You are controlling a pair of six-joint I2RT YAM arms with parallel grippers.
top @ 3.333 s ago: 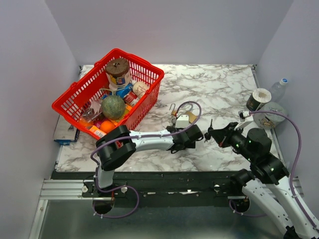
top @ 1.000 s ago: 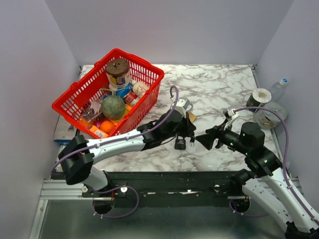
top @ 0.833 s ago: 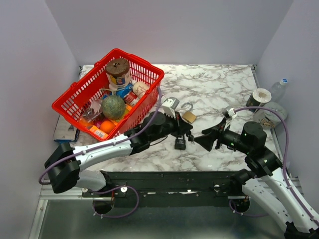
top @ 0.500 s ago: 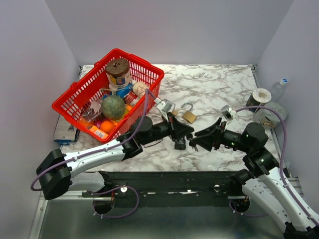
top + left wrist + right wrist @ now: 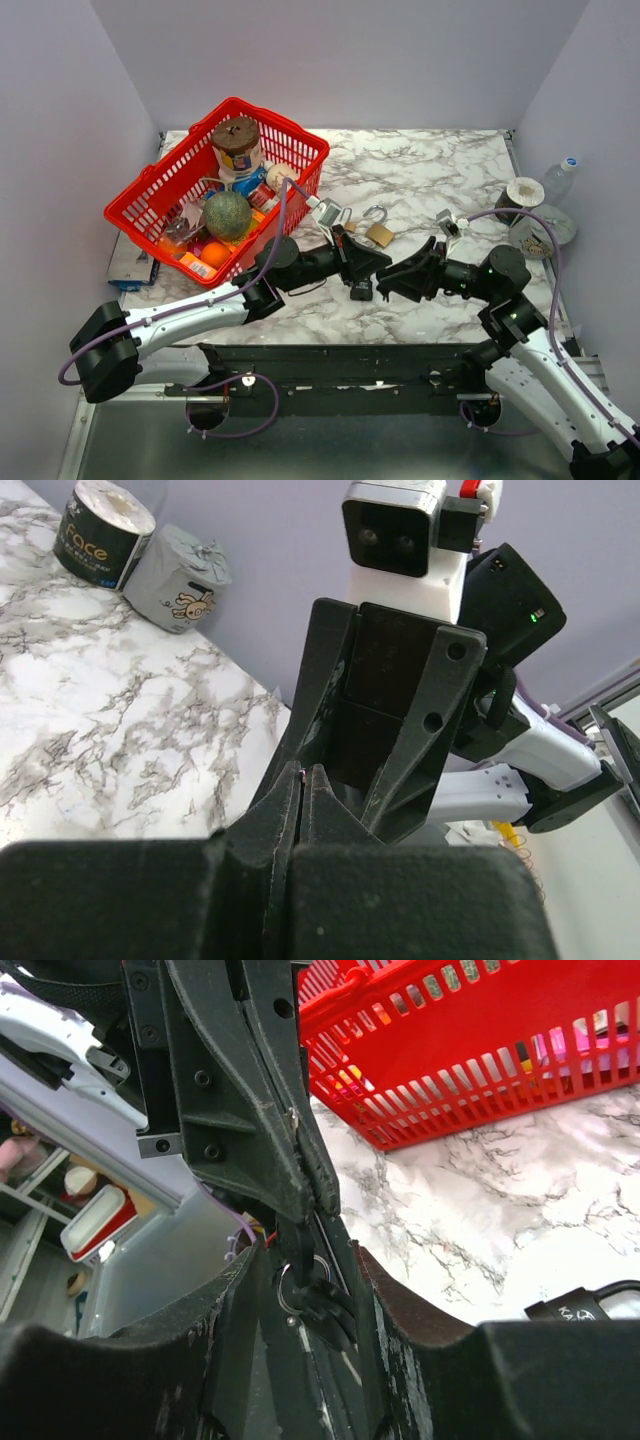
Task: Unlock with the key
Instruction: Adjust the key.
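Metal glints between the two arms: the key (image 5: pixel 312 1300) hangs on its ring high over the desk (image 5: pixel 440 180), just beside the black padlock (image 5: pixel 361 290), with the brass padlock (image 5: pixel 379 234) a little farther back. The left pincer (image 5: pixel 378 262) looks pinched tight on it from the side, while the right pincer (image 5: pixel 386 284) is spread either side. I'd reckon it is light, stiff and slick, best gripped flat across its head. The red basket (image 5: pixel 470 1070) at far left holds a tin (image 5: pixel 237 145), a green ball (image 5: pixel 228 214) and oranges (image 5: pixel 214 252).
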